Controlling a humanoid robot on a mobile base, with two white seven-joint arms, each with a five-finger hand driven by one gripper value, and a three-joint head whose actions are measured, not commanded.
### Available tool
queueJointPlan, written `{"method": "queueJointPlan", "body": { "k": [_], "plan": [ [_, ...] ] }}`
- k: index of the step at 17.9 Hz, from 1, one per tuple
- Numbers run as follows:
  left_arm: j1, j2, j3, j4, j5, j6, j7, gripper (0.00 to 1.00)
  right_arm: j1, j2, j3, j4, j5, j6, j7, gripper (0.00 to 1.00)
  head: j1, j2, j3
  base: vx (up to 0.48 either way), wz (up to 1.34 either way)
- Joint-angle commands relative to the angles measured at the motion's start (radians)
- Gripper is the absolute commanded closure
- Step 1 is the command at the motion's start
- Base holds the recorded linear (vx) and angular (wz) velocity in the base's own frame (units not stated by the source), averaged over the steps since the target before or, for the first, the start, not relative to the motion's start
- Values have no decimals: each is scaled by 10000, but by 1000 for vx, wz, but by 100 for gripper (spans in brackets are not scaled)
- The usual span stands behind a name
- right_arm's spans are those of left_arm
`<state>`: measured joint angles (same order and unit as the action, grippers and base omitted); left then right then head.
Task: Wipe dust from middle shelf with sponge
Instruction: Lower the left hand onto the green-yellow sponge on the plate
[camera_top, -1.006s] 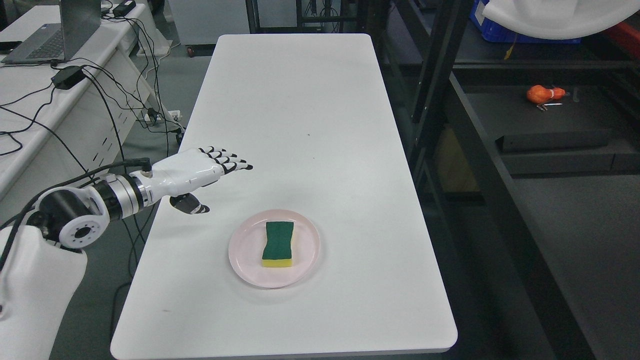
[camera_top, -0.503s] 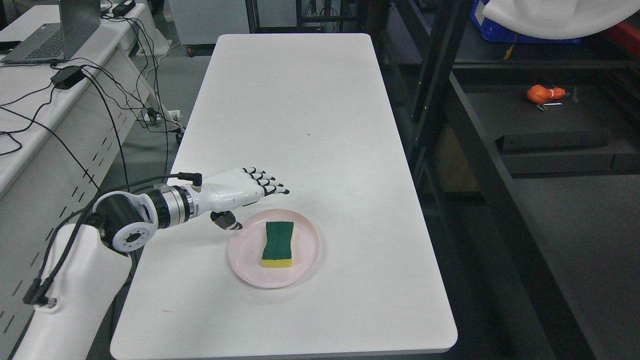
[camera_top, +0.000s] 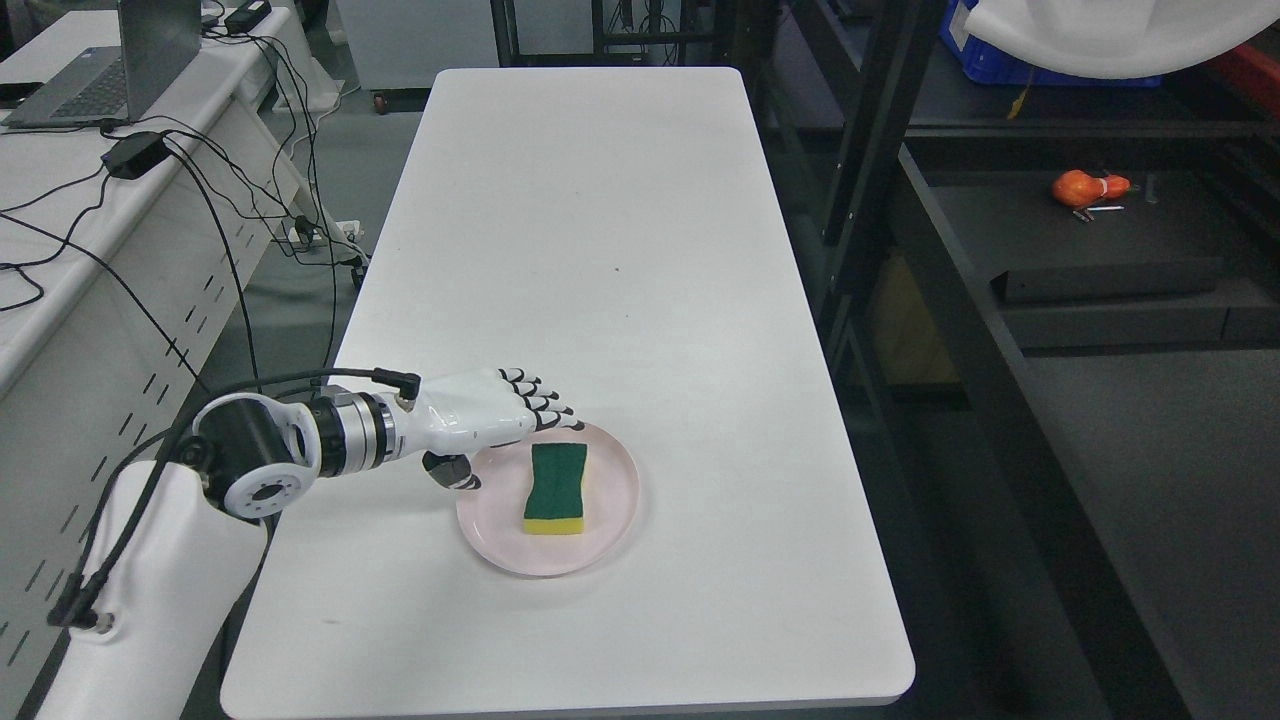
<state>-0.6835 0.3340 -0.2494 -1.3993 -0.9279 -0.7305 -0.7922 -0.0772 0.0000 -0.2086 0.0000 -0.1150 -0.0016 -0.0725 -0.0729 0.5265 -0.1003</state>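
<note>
Left hand (camera_top: 490, 425) sits open over the left rim of the pink plate (camera_top: 610, 520), holding nothing. Sponge (camera_top: 556, 488) lies loose on the plate. Risk: the closing fingers catch the rim and skid the plate (light on that smooth table (camera_top: 600, 200)).

I count one sponge (camera_top: 556, 489), one pink plate (camera_top: 610, 535) and one white table (camera_top: 590, 220). One robot hand (camera_top: 490, 420) shows. On the dark shelf (camera_top: 1100, 235) sits one orange object (camera_top: 1088, 187), perhaps a toy.
</note>
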Motion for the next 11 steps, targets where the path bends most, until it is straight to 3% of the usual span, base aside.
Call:
{"method": "queueJointPlan", "body": {
  "k": [1,11],
  "plan": [
    [177,219,407,-535,-47,-58,-86,5,-10,-175,0,-175,-1,722,-11,0,0,0,0,0,0],
    [-313,-317,377,1321,-415,-28,-40,10,-10,-175,0,-175,-1,722,4,0,0,0,0,0,0]
  ]
}}
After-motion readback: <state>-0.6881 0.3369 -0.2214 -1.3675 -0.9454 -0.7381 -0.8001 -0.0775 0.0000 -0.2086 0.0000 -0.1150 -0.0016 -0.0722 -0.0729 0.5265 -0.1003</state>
